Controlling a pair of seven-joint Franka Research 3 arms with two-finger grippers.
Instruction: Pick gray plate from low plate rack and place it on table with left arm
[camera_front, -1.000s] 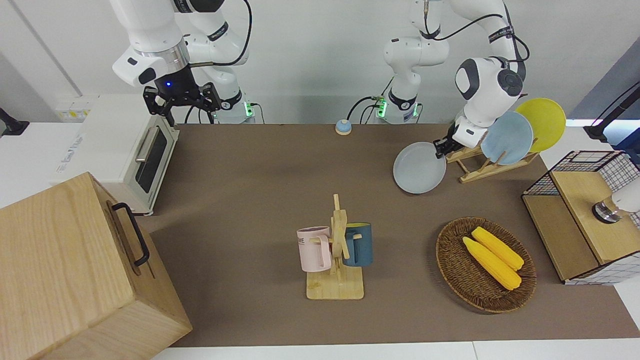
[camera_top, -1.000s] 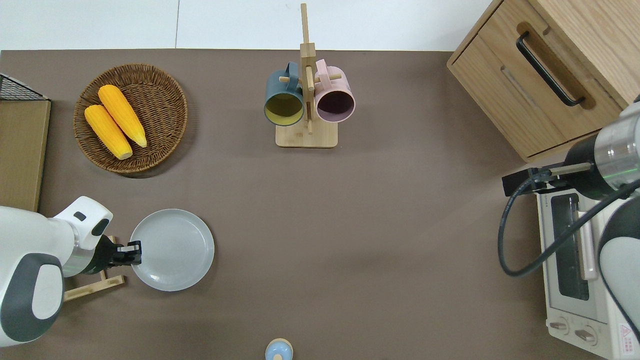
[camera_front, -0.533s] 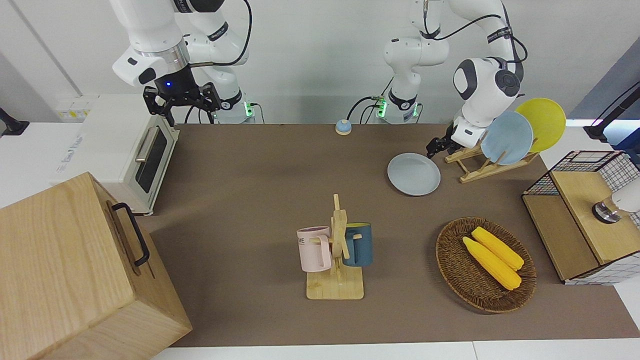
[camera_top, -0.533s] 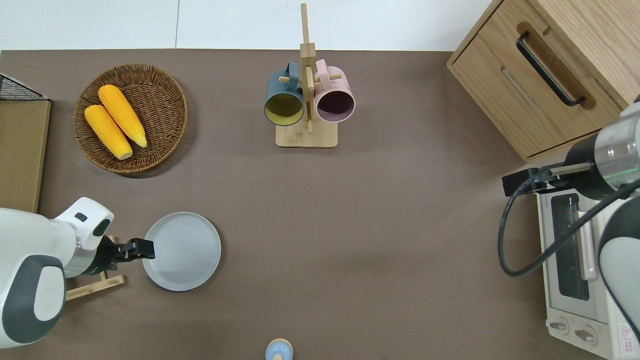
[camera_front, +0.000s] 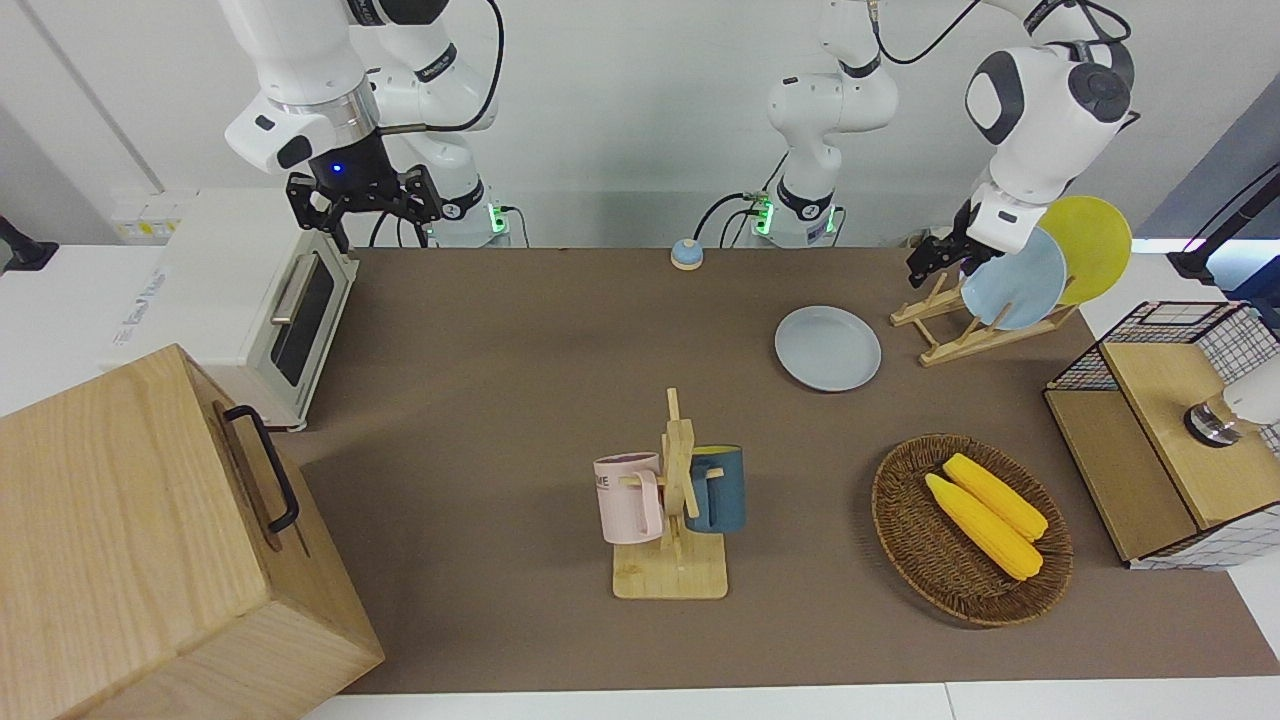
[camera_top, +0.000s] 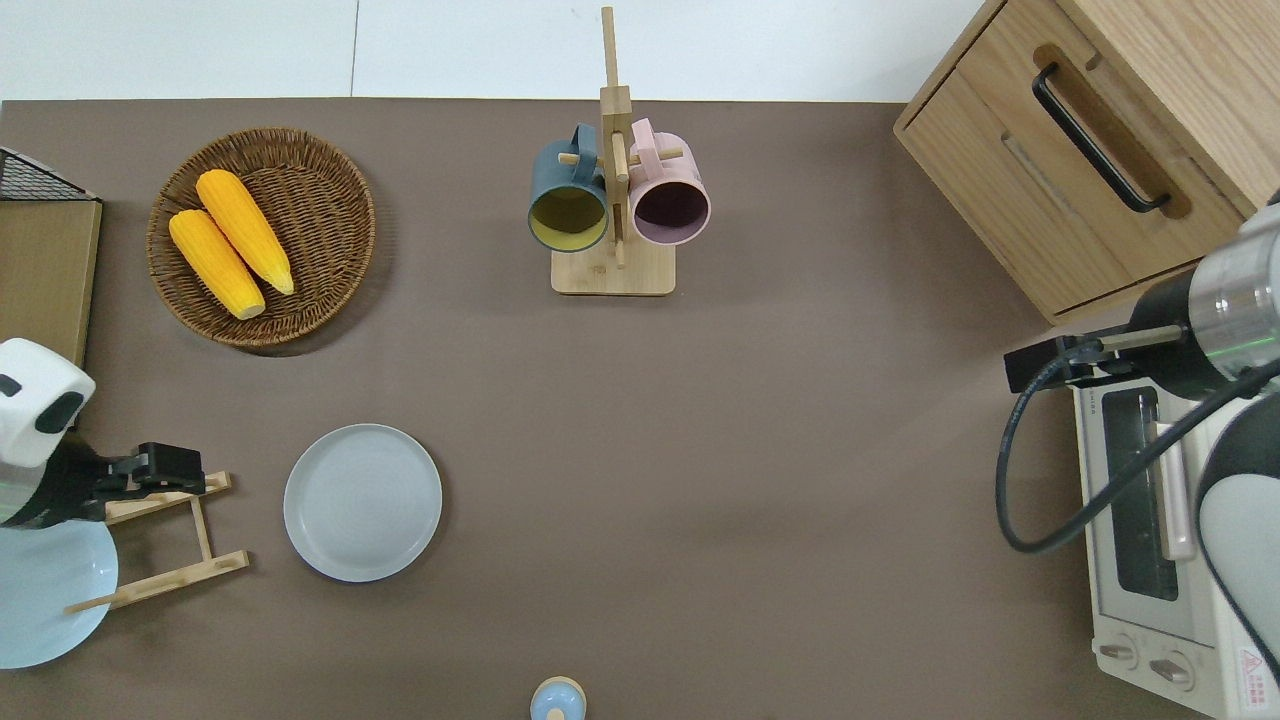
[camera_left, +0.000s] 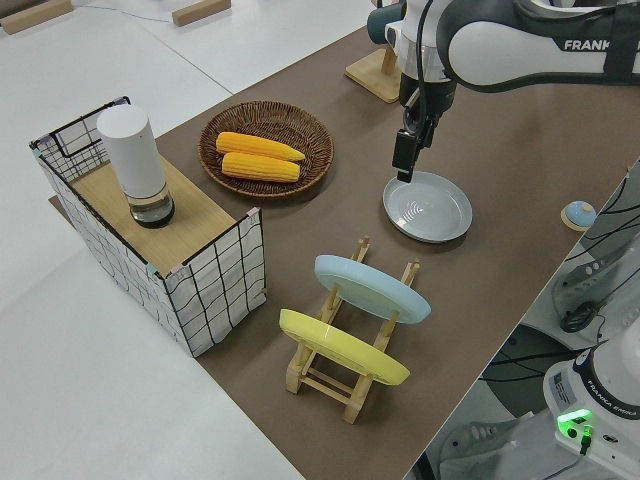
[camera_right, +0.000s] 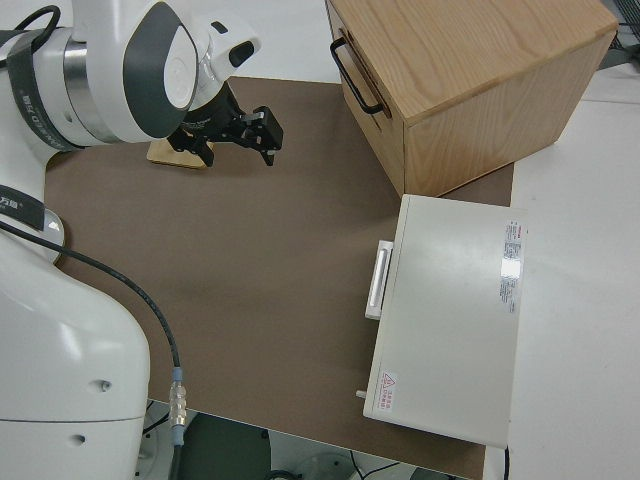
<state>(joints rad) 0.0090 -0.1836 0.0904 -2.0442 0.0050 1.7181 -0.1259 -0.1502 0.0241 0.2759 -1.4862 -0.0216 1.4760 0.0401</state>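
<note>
Plate of plain pale gray, round and shallow-rimmed, is lying flat on the wide brown table, free of the rack and touched by nothing. The black pincer of the left arm is hanging in the air with nothing in it, over the end of the low light-wood slatted plate rack that lies closest to the gray plate; the plate is sitting just beside that rack end, toward the right arm's end of the table from the pincer. Whether the pincer's fingers are apart or together cannot be told. The white left arm with dark gray joint caps is bending sharply at the wrist, its last link pointing steeply downward. A light blue round plate and a yellow round plate are leaning in the rack's slats, under the arm's wrist. The right arm is parked, its black pincer standing with fingers apart.
</note>
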